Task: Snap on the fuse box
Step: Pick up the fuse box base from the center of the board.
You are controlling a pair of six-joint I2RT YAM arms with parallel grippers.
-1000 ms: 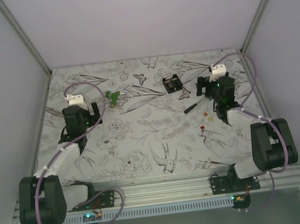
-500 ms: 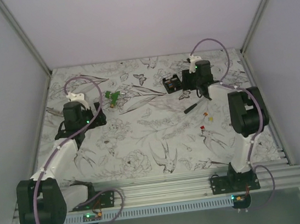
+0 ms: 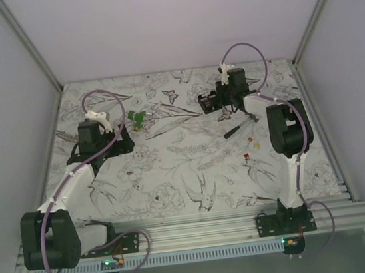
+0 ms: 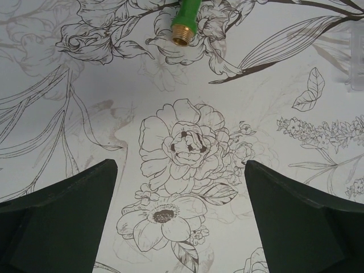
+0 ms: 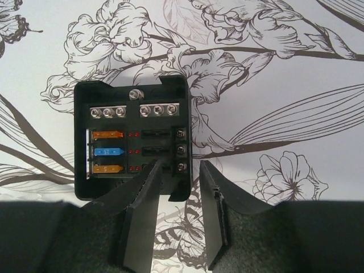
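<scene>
Fuse box sits slightly right of centre on the table in the top view, with the right gripper just beside it. From the left wrist, the left gripper is spread wide, holding nothing. From the right wrist, my fingers are narrowly parted and empty at the box's near wall. It's nearly square, with no real long axis, open face up, screw row away from me. I judge it light, rigid and smooth. I'd grip the outer walls, never the fuses.
</scene>
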